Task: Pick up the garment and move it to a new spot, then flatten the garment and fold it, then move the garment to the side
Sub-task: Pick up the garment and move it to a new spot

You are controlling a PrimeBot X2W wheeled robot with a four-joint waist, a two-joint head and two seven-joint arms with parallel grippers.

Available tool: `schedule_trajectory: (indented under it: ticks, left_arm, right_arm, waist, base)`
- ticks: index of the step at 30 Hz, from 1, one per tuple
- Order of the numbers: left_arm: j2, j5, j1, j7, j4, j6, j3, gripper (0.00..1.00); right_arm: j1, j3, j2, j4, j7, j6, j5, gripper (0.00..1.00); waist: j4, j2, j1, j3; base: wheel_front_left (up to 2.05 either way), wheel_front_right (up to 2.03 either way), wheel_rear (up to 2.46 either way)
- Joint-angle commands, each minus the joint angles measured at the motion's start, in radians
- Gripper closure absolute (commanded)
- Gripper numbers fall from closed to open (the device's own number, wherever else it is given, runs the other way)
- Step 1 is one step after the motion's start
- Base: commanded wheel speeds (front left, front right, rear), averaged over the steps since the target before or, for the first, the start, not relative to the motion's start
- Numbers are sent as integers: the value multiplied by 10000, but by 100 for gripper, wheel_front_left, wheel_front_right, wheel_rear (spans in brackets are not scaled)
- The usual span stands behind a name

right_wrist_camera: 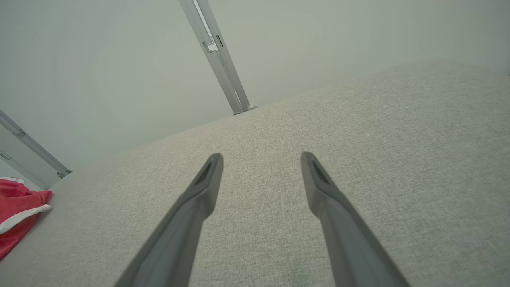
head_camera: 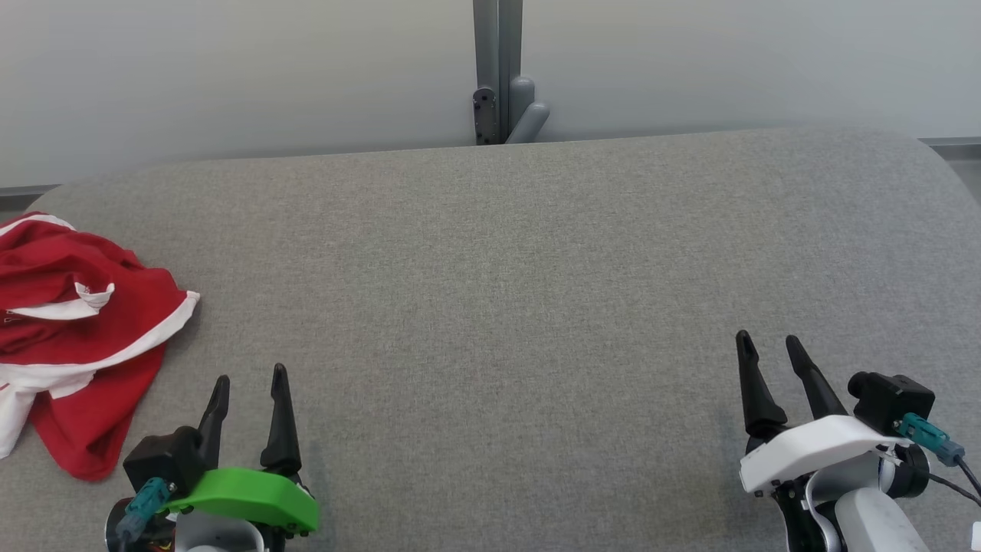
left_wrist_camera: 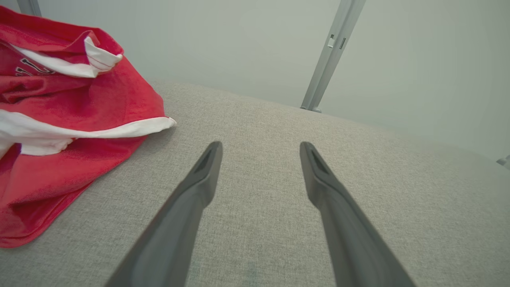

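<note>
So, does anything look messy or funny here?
Yes: the red shirt lies crumpled in a heap at the far left of the table, not spread flat. Nothing else stands out.

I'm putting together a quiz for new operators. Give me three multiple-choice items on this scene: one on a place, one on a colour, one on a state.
1. Where on the table does the garment lie?
A) At the left edge
B) In the centre
C) At the right edge

2. What colours is the garment?
A) Blue and white
B) Red and white
C) All black

3. What state are the left gripper and right gripper in?
A) Both open and empty
B) Left shut on the garment
C) Both shut

Key:
1 A: it lies crumpled by the left edge, near the left gripper.
2 B: the cloth is red with white trim.
3 A: each pair of fingers is spread over bare table.
</note>
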Motion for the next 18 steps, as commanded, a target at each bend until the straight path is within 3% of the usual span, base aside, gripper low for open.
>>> schedule_trajectory:
  ticks: [1,18]
  left_arm:
    - [77,314,-48,-113,-52,66,-23,0]
    - [87,1695,4,-453,-8,162,-236,0]
  right_arm:
    - [-188,-18,-22,-11,-100,5,-319,0]
    - [-151,-141,36,103,-440,5,-1799,0]
  waist:
    - [-2,0,0,5]
    - [-34,0,0,64]
  base:
    - [0,0,0]
    - [0,0,0]
